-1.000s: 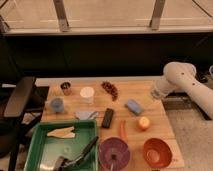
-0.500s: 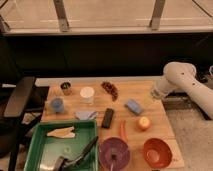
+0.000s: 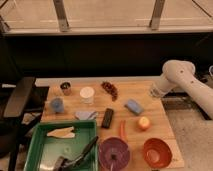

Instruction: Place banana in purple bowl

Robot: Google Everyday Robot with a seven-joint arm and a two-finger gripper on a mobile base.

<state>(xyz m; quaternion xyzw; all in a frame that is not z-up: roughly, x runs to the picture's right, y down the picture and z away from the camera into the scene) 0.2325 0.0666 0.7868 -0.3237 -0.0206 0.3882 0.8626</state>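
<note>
Two bowls sit at the near edge of the table (image 3: pixel 161 114): the purple bowl (image 3: pixel 102 152) on the left and the orange bowl (image 3: pixel 148 150) on the right, with a gap between them. We find the banana (image 3: pixel 61 132) lying flat in the far part of the green tray (image 3: pixel 34 150), which stands at the near left corner, just beside the purple bowl. A dark utensil (image 3: pixel 79 155) lies slantwise in the tray, nearer to us than the banana.

Behind the bowls we see a carrot stick (image 3: pixel 122 130) and, to its right, a round orange fruit (image 3: pixel 144 123). A black block (image 3: pixel 107 118), a blue sponge (image 3: pixel 133 106) and a pale cloth (image 3: pixel 86 115) lie mid-table. Farther back stand a white cup (image 3: pixel 87 94), a blue cup (image 3: pixel 57 105), a small can (image 3: pixel 65 88) and a dark-red cluster (image 3: pixel 110 90).

The white arm (image 3: pixel 180 77) bends in from the right. Its gripper (image 3: pixel 156 92) hangs at the table's far right edge, well apart from the banana. Its jaws stand wide apart, and we see nothing between them.
</note>
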